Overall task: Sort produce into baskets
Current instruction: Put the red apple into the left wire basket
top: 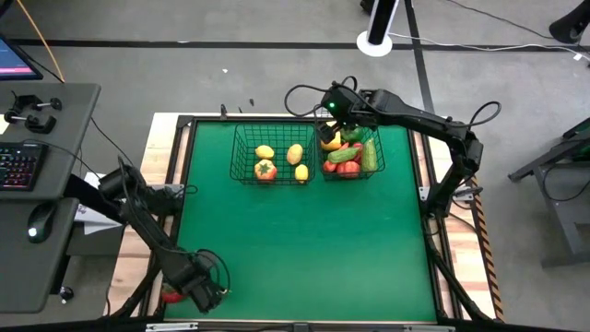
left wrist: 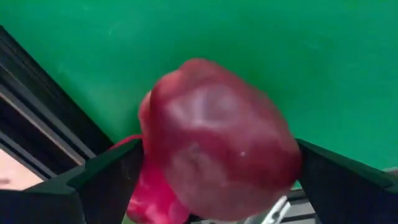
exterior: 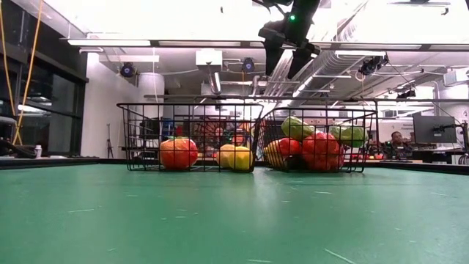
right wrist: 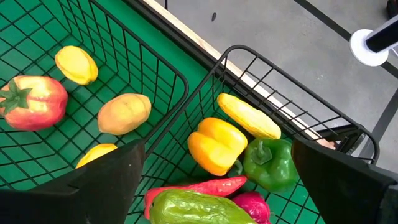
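On the green desk point(top: 304, 249) two black wire baskets stood side by side in the upper middle of the high view. The left basket point(top: 241, 152) held a red tomato point(top: 265, 170) and three yellow pieces, lemons or a potato. The right basket point(top: 376, 138) was piled with produce: a green cucumber point(top: 370, 154) with its long axis running up and down the frame, a second green one point(top: 345, 156) lying on a slant, and red pieces under them. In the right wrist view a yellow pepper point(right wrist: 216, 145), a green pepper point(right wrist: 270, 163) and a long yellow piece point(right wrist: 249, 116) lying on a diagonal showed there. The right hand point(top: 334, 112) hovered above that basket's upper left corner, fingers spread wide and holding nothing. The left hand point(top: 196, 290) sat at the lower left of the desk, fingers wide around a dark red apple point(left wrist: 217, 143), with a bright red piece point(left wrist: 152, 193) just beside it
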Robot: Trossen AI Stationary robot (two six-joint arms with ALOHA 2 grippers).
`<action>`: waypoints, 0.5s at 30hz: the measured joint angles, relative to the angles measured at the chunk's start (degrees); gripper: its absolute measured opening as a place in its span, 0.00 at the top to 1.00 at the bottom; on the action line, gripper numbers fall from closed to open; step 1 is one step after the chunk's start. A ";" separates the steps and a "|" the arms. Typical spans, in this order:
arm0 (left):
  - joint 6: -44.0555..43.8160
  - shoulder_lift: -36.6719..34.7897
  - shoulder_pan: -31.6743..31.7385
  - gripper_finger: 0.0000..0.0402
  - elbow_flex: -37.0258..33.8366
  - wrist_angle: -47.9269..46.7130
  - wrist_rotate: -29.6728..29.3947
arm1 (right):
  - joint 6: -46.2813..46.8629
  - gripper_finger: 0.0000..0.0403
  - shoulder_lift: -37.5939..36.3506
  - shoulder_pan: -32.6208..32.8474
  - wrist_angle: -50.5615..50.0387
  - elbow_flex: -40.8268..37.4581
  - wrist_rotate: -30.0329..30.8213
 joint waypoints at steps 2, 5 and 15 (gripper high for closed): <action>0.02 0.90 0.00 0.03 0.00 0.40 0.08 | -0.02 0.01 0.00 0.00 0.00 0.00 0.00; 1.69 1.88 0.02 0.03 0.02 1.41 -0.46 | -0.02 0.01 0.00 0.00 -0.02 0.00 -0.02; 7.87 0.05 1.70 0.33 0.03 0.96 -3.70 | -0.24 0.01 0.00 0.00 -0.06 0.00 -0.22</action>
